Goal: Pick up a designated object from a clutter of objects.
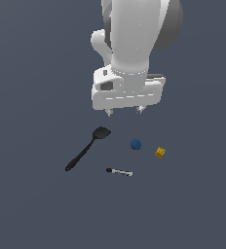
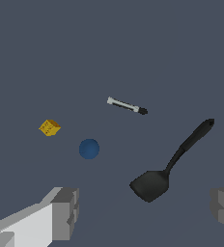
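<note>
The designated object, a small smooth dark-blue ball (image 1: 136, 144) (image 2: 89, 148), rests on the grey floor among the clutter of objects. Around it lie a black long-handled spatula (image 1: 87, 148) (image 2: 170, 163), a thin black-and-white marker (image 1: 119, 171) (image 2: 127, 105) and a small yellow-orange cube (image 1: 160, 152) (image 2: 49, 127). My gripper (image 1: 124, 111) (image 2: 145, 210) hangs above the floor, open and holding nothing, behind the ball and the spatula's head in the exterior view. Its two fingertips (image 2: 65, 212) are far apart in the wrist view.
The white arm and its hand (image 1: 129, 58) fill the upper middle of the exterior view. Plain dark grey floor (image 1: 37, 204) stretches all around the four small things.
</note>
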{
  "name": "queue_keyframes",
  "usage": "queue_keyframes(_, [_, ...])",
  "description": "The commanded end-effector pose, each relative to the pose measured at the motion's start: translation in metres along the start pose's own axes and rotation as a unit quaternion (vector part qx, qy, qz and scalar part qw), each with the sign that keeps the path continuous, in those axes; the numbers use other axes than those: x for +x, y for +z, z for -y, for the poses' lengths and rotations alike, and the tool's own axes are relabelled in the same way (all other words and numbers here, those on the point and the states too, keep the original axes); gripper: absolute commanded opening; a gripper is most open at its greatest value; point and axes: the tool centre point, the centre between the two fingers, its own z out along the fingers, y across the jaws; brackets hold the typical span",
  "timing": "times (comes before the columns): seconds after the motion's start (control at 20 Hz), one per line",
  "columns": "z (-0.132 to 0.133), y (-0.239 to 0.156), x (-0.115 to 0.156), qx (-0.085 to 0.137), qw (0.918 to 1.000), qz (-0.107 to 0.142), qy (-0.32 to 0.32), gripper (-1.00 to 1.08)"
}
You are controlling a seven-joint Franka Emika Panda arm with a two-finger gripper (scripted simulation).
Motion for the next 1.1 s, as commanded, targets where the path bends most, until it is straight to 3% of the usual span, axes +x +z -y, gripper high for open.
queue_keyframes(0.0, [0.003,0.011,0.001,-0.002,0.9999,0.001,-0.01,1.0])
queue_keyframes(0.45, [0.025,0.082,0.005,-0.009,0.9969,0.003,-0.078,1.0])
queue_keyframes(1.05, [0.068,0.19,-0.012,-0.005,0.9813,0.003,-0.192,1.0])
